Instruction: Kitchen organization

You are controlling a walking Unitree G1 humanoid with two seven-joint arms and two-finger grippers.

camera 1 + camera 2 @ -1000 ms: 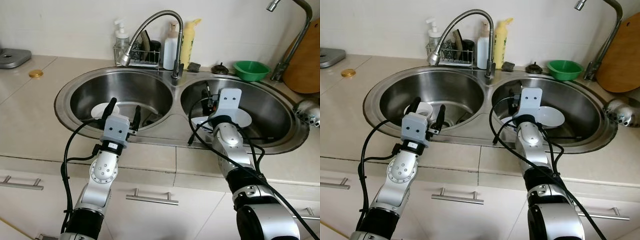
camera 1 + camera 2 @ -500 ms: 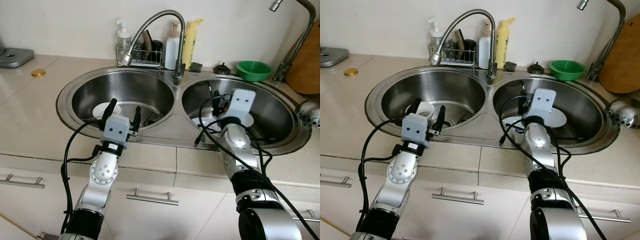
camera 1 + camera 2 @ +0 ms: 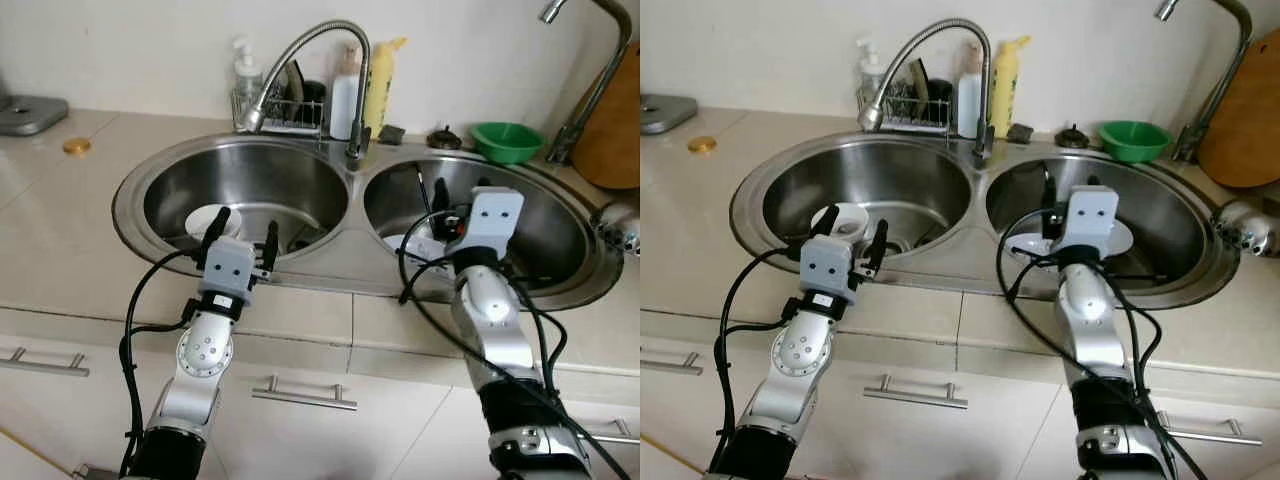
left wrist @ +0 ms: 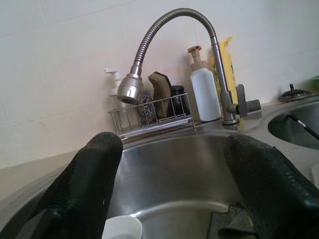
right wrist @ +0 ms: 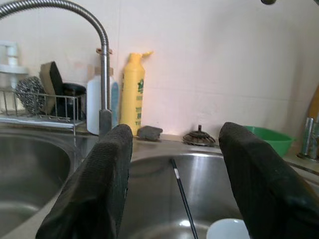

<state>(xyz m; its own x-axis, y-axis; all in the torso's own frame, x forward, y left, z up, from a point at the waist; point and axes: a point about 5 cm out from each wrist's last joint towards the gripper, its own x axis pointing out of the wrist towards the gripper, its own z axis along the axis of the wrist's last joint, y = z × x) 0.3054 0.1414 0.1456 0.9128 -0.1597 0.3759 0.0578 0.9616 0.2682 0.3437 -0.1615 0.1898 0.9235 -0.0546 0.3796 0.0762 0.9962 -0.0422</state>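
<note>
Both arms poised over the double sink.
My right gripper (image 3: 447,203) has risen above the white plate (image 3: 1118,238); left gripper (image 3: 243,225) hovers by the cup (image 3: 209,221). Fingers open, empty; nothing lifted yet.

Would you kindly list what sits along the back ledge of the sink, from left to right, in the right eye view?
Clear pump bottle → wire rack → white bottle → yellow bottle → black drain stopper → green bowl → wooden cutting board.

sink (image 3: 130,200): steel grey | bottle (image 3: 380,85): yellow | bowl (image 3: 505,140): green | fingers (image 4: 84,184): black
</note>
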